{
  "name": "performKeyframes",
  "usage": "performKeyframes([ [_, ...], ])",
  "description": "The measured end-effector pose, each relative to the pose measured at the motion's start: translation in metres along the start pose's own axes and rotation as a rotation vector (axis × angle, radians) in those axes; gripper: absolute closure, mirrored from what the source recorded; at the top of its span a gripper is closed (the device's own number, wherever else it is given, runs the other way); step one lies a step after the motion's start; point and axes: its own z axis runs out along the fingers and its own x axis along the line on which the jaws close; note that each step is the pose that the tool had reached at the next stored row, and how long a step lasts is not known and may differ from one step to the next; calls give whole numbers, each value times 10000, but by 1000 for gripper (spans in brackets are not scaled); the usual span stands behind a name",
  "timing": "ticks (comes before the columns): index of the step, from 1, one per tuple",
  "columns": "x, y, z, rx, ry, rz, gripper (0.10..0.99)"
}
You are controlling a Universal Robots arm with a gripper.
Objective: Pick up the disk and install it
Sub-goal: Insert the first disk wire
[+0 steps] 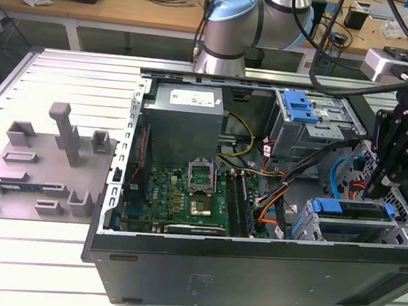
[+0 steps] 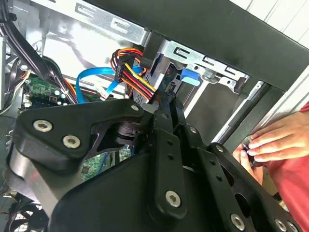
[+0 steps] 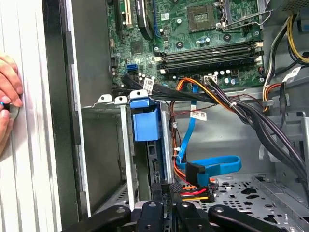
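My black gripper (image 1: 370, 191) hangs fingers-down inside the open computer case (image 1: 251, 264), at the exterior view's right. Its fingers are nearly closed, most likely on something thin that I cannot see clearly. In both wrist views the gripper (image 2: 168, 101) (image 3: 166, 191) points into the narrow slot of a grey drive cage (image 1: 353, 227) beside its blue latch (image 3: 145, 121). A plug with red, yellow and orange wires (image 3: 193, 193) sits right beside the fingertips. The disk is hidden; I cannot tell whether the dark edge in the cage slot belongs to it.
A person's hand (image 2: 270, 140) (image 3: 7, 96) is by the case wall, close to the gripper. A second cage with a blue latch (image 1: 300, 105) stands further back. Blue cables (image 3: 217, 166) and black cable bundles (image 3: 251, 116) cross nearby. A grey fixture (image 1: 42, 169) lies left of the case.
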Motion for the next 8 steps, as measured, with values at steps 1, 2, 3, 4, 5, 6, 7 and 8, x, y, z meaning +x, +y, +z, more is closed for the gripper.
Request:
performKeyframes([
  [1, 13, 1, 2, 8, -46, -13, 918],
  [2, 23, 3, 4, 13, -82, -21, 918],
  [3, 36, 4, 6, 19, -121, -32, 918],
  [4, 48, 6, 7, 24, -157, -41, 918],
  [5, 64, 7, 10, 32, -206, -54, 918],
  [6, 76, 9, 12, 38, -241, -64, 918],
  [7, 88, 10, 14, 43, -276, -73, 918],
  [8, 100, 11, 15, 49, -313, -83, 918],
])
